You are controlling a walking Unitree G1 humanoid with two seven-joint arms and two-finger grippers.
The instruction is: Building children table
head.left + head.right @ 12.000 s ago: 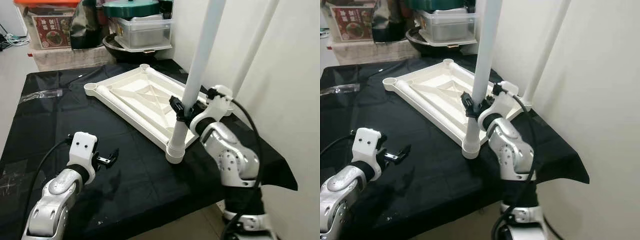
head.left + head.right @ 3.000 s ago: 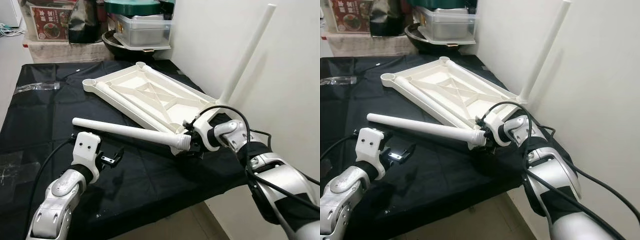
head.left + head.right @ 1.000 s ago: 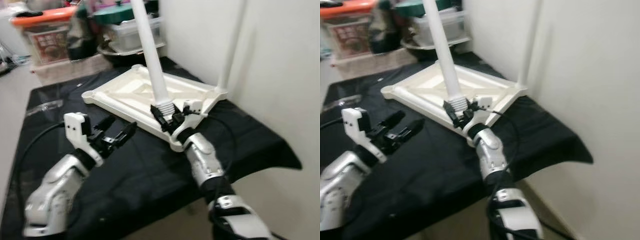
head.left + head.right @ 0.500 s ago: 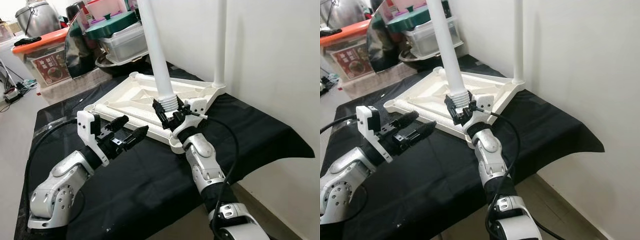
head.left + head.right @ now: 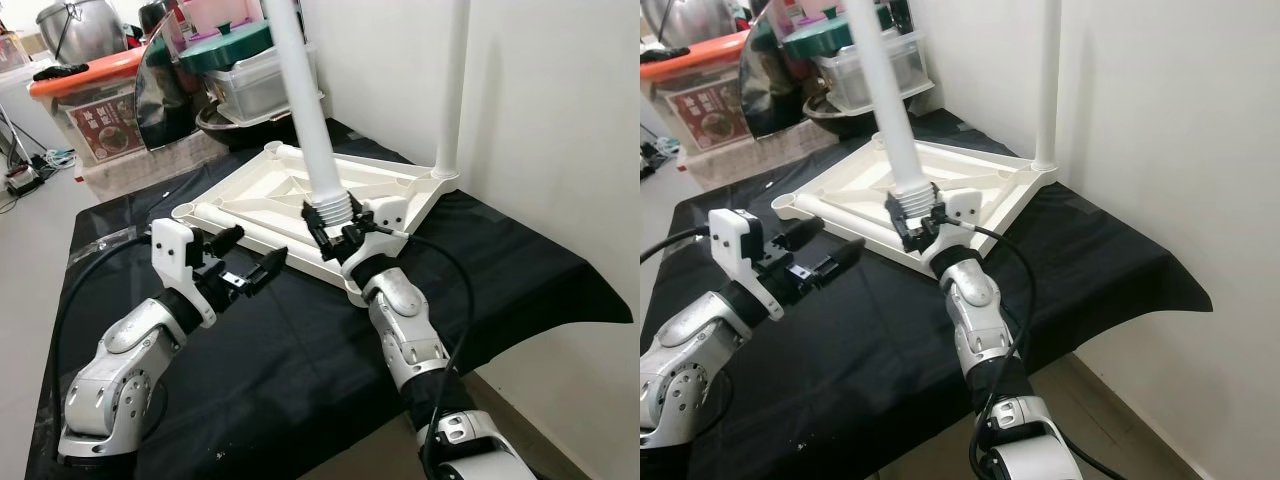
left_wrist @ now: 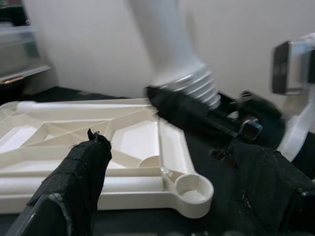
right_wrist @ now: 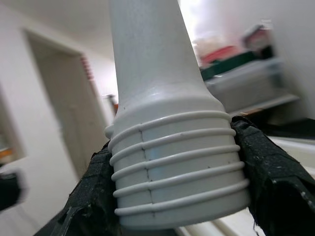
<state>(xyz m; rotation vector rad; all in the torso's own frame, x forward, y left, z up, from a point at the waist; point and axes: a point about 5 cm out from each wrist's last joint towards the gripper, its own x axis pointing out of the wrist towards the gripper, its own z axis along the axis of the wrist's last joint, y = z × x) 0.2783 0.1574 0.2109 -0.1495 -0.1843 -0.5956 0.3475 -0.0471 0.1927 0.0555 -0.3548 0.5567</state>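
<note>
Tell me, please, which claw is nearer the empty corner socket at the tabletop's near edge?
Right. The right claw grips the leg just above the socket; the left claw hovers open beside it.

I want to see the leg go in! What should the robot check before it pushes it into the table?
1. Right end effector shut on the table leg at its ribbed end: ok.
2. Leg roughly upright: ok.
3. Corner socket empty: ok.
4. Leg end lined up over that socket: not ok, it hangs above the tabletop frame, short of the corner.
5. Left end effector open, beside the frame, not steadying it: not ok.
6. First leg standing in its corner: ok.
</note>
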